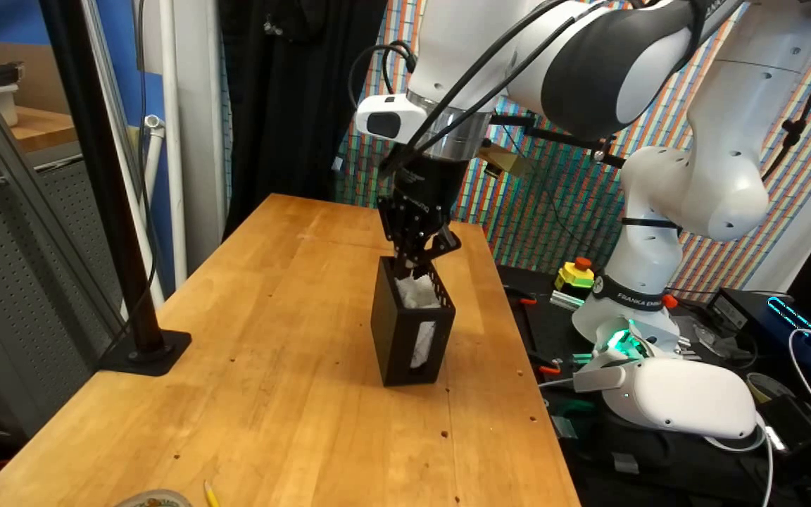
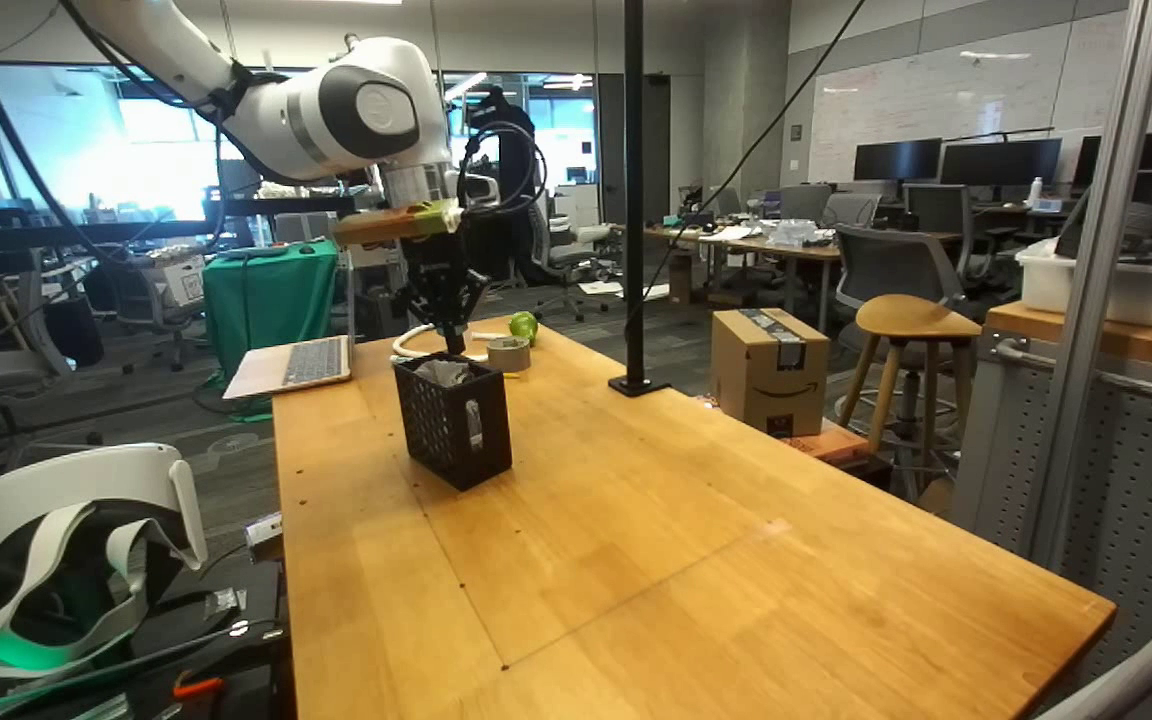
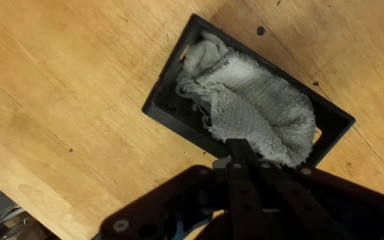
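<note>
A tall black open-topped box (image 1: 409, 345) stands upright on the wooden table; it also shows in an exterior view (image 2: 456, 425) and in the wrist view (image 3: 178, 128). A crumpled whitish-grey cloth (image 3: 248, 103) lies inside it, and also shows through the top in both exterior views (image 1: 416, 290) (image 2: 444, 372). My gripper (image 3: 240, 143) points down, with its fingers together over one long side of the box's rim, close to the cloth. In both exterior views (image 1: 412, 267) (image 2: 453, 345) its tips are at the box's top. Whether they touch the rim or cloth is unclear.
A black pole on a flat base (image 1: 145, 352) stands at one table edge. A laptop (image 2: 311, 362), a tape roll (image 2: 508, 353), a green object (image 2: 524, 326) and a pale cable (image 2: 404, 345) lie at one end. A bowl (image 1: 155, 500) and yellow pencil (image 1: 210, 494) also show.
</note>
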`<state>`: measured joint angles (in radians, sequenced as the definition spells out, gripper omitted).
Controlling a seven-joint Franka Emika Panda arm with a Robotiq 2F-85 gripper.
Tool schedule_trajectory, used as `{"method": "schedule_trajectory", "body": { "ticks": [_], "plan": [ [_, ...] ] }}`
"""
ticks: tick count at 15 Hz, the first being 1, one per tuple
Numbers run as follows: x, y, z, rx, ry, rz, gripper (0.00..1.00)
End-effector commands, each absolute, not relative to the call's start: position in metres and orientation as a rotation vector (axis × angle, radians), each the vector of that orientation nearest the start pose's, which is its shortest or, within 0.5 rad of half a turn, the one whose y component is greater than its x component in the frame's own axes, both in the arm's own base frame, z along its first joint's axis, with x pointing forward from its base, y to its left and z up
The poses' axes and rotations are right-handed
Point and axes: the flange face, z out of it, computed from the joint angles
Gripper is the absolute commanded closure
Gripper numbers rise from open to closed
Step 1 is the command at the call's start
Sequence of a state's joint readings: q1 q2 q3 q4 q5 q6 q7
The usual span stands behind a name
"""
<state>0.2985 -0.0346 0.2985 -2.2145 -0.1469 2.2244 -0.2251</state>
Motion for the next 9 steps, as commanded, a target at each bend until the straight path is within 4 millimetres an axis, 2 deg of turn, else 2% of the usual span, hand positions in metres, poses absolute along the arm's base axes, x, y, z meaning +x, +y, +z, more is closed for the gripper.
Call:
{"method": "schedule_trajectory", "body": {
  "ticks": [1, 5, 6, 7, 9],
  "plan": [
    [0.422, 0.286, 0.422, -3.016, -1.468, -0.113, 0.96],
    [0.414, 0.288, 0.43, -3.031, -1.499, -0.084, 0.96],
    [0.412, 0.289, 0.431, -3.029, -1.495, -0.079, 0.71],
    [0.411, 0.29, 0.433, -3.002, -1.517, -0.066, 0.71],
    [0.407, 0.298, 0.439, -2.81, -1.717, -0.052, 0.6]
  ]
}}
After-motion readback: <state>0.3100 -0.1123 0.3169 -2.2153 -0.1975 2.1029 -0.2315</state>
